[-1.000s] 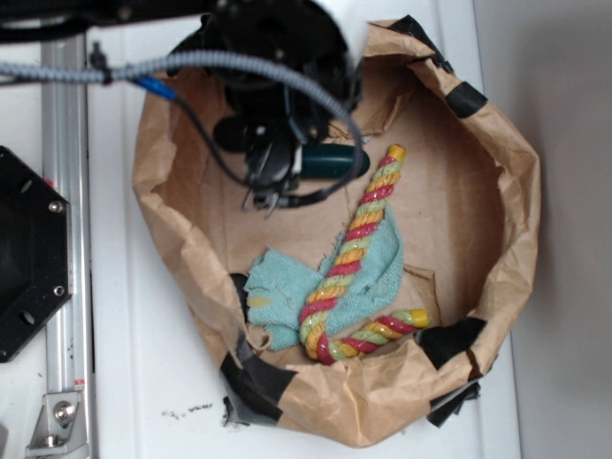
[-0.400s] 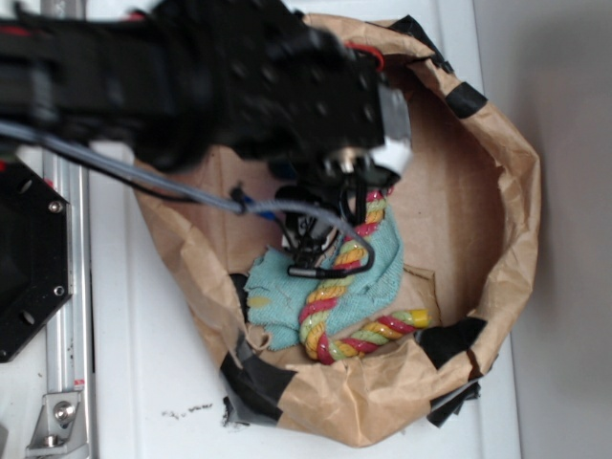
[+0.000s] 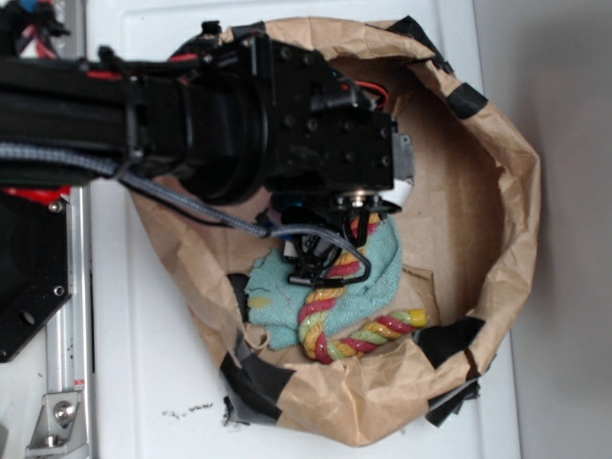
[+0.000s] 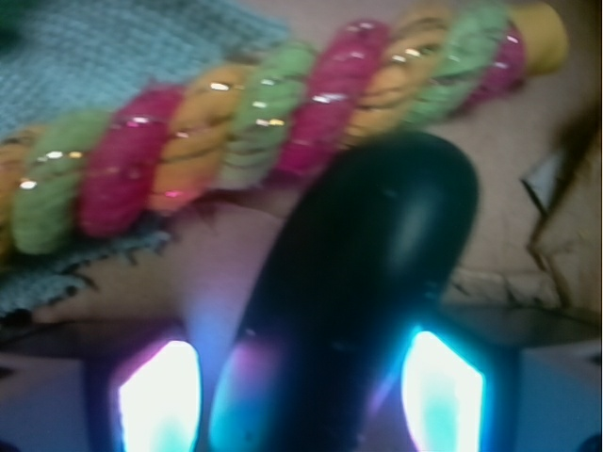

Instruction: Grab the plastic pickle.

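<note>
In the wrist view the plastic pickle (image 4: 367, 282) is a glossy dark oblong lying on the brown paper, its rounded far end close to the twisted rope. My gripper (image 4: 297, 381) is open and straddles it. The left glowing finger (image 4: 155, 395) stands a little off the pickle's side, and the right finger (image 4: 443, 391) is almost against it. In the exterior view the black arm (image 3: 287, 124) reaches over the paper bag and hides the pickle.
A red-yellow-green twisted rope (image 4: 283, 113) (image 3: 359, 330) lies just beyond the pickle, across a teal cloth rag (image 4: 113, 47) (image 3: 277, 296). The crumpled brown paper bag's wall (image 3: 507, 191) rings everything. A black base plate (image 3: 29, 277) and a metal rail (image 3: 67, 382) stand at the left.
The arm has swung right and down over the bag, covering the pickle in the exterior view. The gripper has come down around the pickle.
</note>
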### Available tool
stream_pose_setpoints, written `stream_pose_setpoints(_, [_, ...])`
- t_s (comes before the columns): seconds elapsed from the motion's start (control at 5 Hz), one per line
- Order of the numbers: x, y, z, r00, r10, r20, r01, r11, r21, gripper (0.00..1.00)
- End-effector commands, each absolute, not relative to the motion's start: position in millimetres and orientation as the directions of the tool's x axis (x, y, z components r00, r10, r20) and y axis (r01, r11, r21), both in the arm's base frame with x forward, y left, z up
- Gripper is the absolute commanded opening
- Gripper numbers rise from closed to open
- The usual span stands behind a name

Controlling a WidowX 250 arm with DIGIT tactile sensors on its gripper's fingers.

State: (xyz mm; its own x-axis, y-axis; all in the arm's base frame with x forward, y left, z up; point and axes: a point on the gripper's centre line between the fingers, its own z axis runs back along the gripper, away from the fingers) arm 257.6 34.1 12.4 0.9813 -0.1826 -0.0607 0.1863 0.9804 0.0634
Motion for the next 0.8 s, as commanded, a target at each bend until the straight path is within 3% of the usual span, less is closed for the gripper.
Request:
stream_pose_setpoints(0.0, [236.4,47.1,31.2,0.977,-0.212,-0.026,0.213,0.975,0.060,0.00])
stream_pose_setpoints(0.2, [233.7,44.8,30.2,0.980,-0.198,-0.031,0.199,0.978,0.062,0.00])
stream_pose_setpoints(0.4, [223.7,46.5,53.7,0.991,-0.114,-0.071,0.121,0.987,0.106,0.00])
stream_pose_setpoints(0.6, [213.7,44.1,103.4,0.999,-0.031,-0.040,0.035,0.992,0.120,0.00])
